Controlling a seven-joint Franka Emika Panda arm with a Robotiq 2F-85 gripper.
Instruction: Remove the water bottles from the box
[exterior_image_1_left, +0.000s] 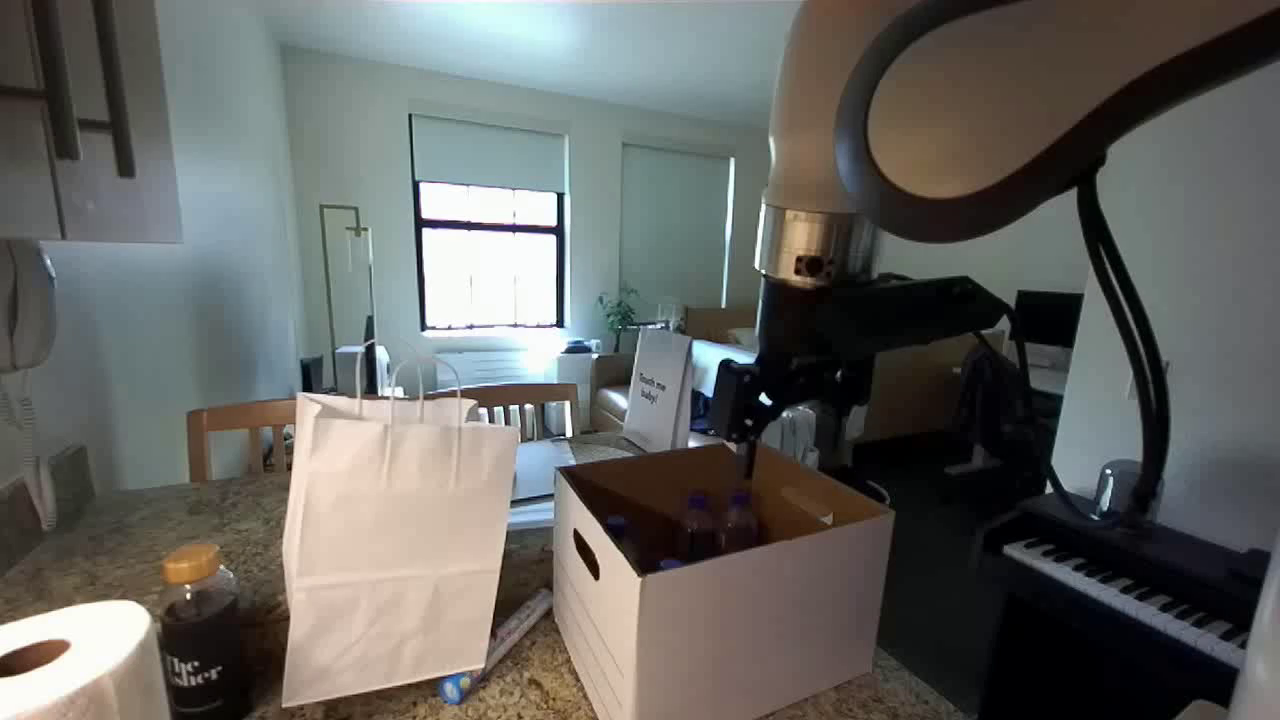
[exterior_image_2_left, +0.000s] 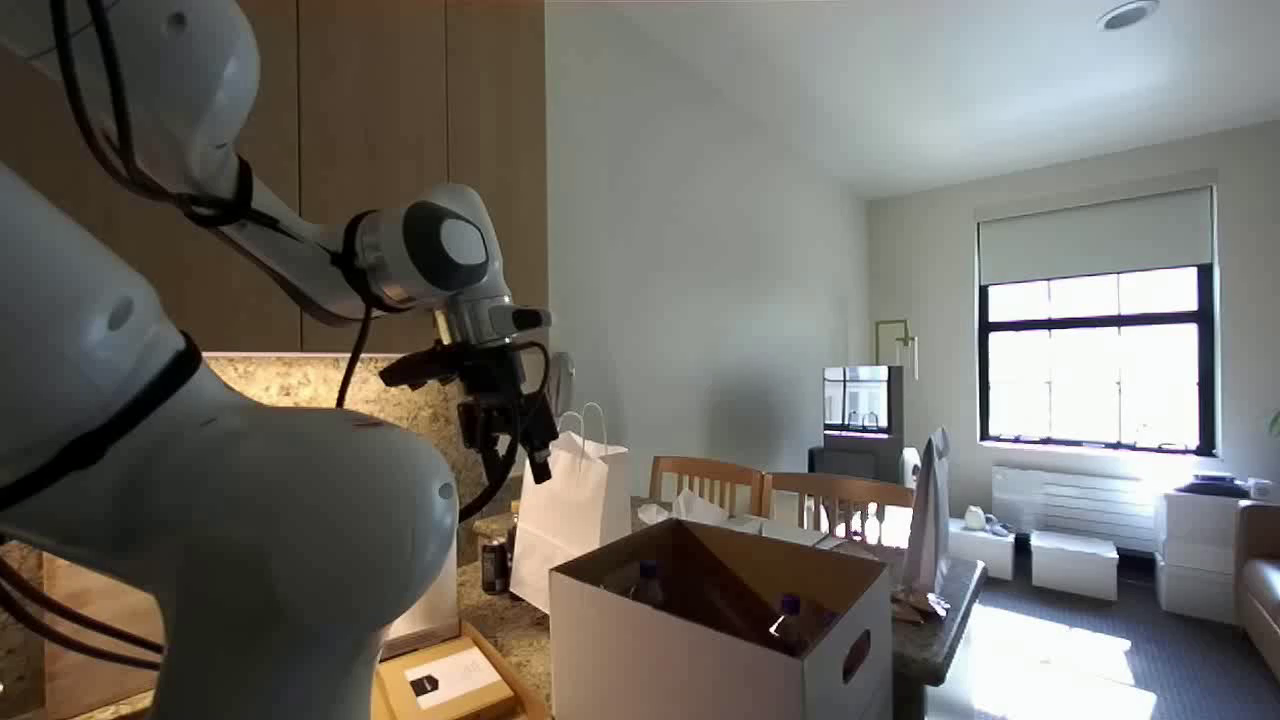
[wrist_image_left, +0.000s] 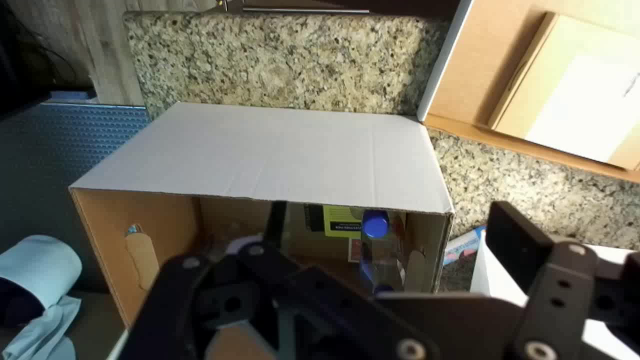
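- White cardboard outside, brown inside: that is the box (exterior_image_1_left: 740, 640), open at the top and below the tool (wrist_image_left: 390, 225); we see hand holes cut in its end walls;
- spread wide is how we find the tool, its black jaws well apart; in the wrist view part of the box's mouth shows between them;
- clear plastic water bottles (exterior_image_1_left: 738, 525) stand upright inside the box, lower than the tool; we pick out blue caps in every view, one of them between the jaws in the wrist view; how many bottles there are in all we cannot tell;
- left of the tool in an exterior view, we have a white paper bag (exterior_image_1_left: 400, 540) with looped handles, standing on the speckled surface (wrist_image_left: 280, 60); between it and the box lies a slim printed pack (exterior_image_1_left: 515, 628);
- farther left of the tool stand a dark bottle (exterior_image_1_left: 200, 640) with a tan lid and, just beside it, a paper roll (exterior_image_1_left: 110, 660);
- up and to the right of the tool in the wrist view, a cardboard tray (wrist_image_left: 477, 60) holds a smaller carton (wrist_image_left: 560, 55); whether the tray touches the box we cannot tell;
- beyond the tool, in both exterior views, we see wooden chairs (exterior_image_2_left: 845, 485).
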